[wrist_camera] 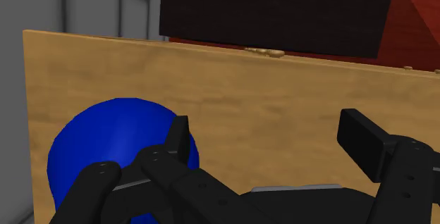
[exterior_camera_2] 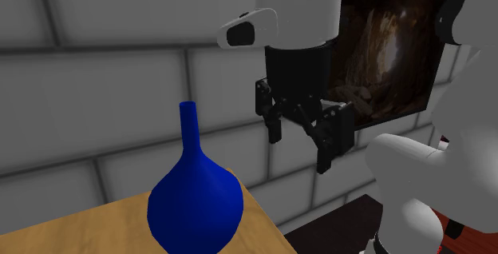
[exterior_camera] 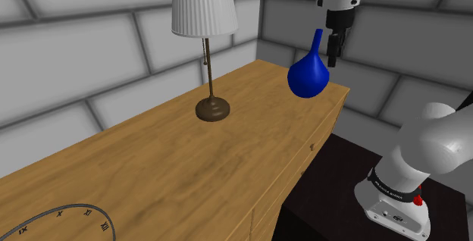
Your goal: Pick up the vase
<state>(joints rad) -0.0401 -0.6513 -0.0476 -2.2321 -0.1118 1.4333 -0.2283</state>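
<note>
A blue vase (exterior_camera: 308, 73) with a round belly and a thin neck stands upright near the far corner of the wooden dresser top (exterior_camera: 189, 156). My black gripper (exterior_camera: 333, 46) hangs beside the neck, on the shoulder view's right, pointing down. In the second exterior view the gripper (exterior_camera_2: 302, 136) is open and clear of the vase (exterior_camera_2: 195, 204). Seen from the wrist, the vase (wrist_camera: 106, 145) lies outside one finger, and the gap of the gripper (wrist_camera: 271, 141) holds only bare wood.
A table lamp with a white pleated shade (exterior_camera: 203, 4) and a brown base (exterior_camera: 212, 111) stands mid-dresser. A round clock (exterior_camera: 61, 220) lies at the near end. Grey block walls close the corner. A dark picture (exterior_camera_2: 391, 53) hangs behind the arm.
</note>
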